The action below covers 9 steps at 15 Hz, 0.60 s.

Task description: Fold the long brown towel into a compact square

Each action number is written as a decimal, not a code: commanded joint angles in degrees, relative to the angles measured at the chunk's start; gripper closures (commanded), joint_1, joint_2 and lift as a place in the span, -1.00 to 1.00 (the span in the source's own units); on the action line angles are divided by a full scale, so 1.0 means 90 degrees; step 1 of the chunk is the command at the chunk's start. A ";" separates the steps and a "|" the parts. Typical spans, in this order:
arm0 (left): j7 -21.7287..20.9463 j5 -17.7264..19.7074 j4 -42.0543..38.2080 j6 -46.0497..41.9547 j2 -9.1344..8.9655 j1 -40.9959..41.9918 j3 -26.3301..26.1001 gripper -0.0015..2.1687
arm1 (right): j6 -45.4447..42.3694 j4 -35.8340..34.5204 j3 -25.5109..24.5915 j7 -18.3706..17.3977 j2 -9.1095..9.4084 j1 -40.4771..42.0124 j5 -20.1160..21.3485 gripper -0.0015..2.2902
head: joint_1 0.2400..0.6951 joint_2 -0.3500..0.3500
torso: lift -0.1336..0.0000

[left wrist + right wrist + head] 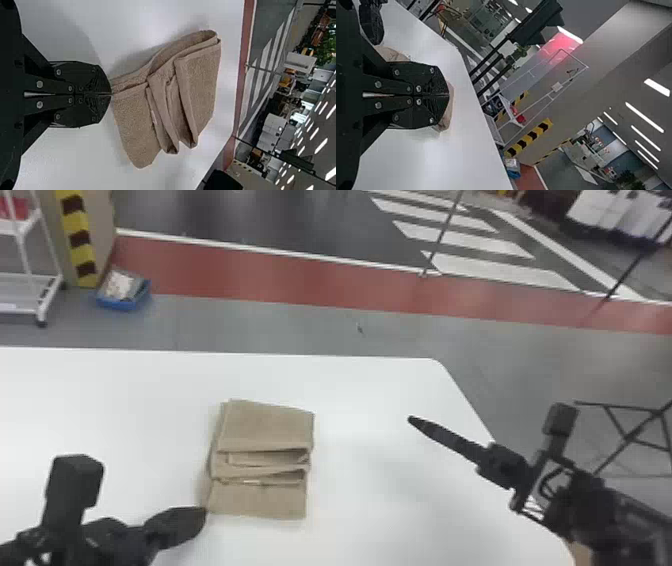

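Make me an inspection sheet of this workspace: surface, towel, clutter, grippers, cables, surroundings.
Surface: white table, bearing the towel.
Towel: brown towel folded in loose, stepped layers, its near part sticking out; not yet a neat square.
Clutter: nothing seen.
Left gripper: fingers shut, tips at the towel's near left corner; cannot tell whether they pinch cloth.
Right gripper: fingers shut, off to the towel's right, apart from it.
Cables: nothing seen on the table.
Surroundings: blue bin on the floor beyond the table, near a white rack; a striped crossing farther back.
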 commanded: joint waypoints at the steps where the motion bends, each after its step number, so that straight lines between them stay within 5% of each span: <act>1: 0.0005 0.0074 -0.0025 0.0004 -0.0069 0.0044 0.0000 0.82 | -0.0004 -0.0177 0.0355 -0.0096 0.0039 -0.0043 0.0075 -0.22 | 1.00 -1.00 | -0.86; 2: 0.0005 0.0123 -0.0122 0.0024 -0.0059 0.0064 0.0069 0.82 | -0.0023 -0.0470 0.0668 -0.0213 0.0058 -0.0043 0.0270 -0.67 | 1.00 -1.00 | -0.86; 3: 0.0005 0.0211 -0.0249 0.0239 -0.0030 0.0113 0.0147 0.82 | -0.0062 -0.0763 0.1039 -0.0349 0.0068 -0.0082 0.0485 -0.83 | 1.00 -1.00 | -0.86; 5: -0.0005 0.0338 -0.0503 0.0336 -0.0010 0.0230 0.0381 0.82 | -0.0043 -0.1359 0.1849 -0.0740 0.0097 -0.0395 0.1285 -0.85 | 1.00 -0.97 | -0.86; 6: 0.0034 0.0406 -0.0591 0.0375 -0.0001 0.0318 0.0518 0.77 | 0.0016 -0.1779 0.2445 -0.0955 0.0107 -0.0541 0.2037 -0.85 | 1.00 -0.91 | -0.86; 8: 0.0337 0.0543 -0.0698 0.0395 -0.0020 0.0396 0.0870 0.12 | -0.0004 -0.2189 0.3969 -0.1072 0.0273 -0.1049 0.3942 -0.85 | 1.00 -0.68 | -0.86; 9: 0.0444 0.0543 -0.0708 0.0395 -0.0010 0.0406 0.1026 -0.11 | -0.0336 -0.2140 0.4398 -0.0974 0.0322 -0.1244 0.4489 -0.84 | 1.00 -0.58 | -0.86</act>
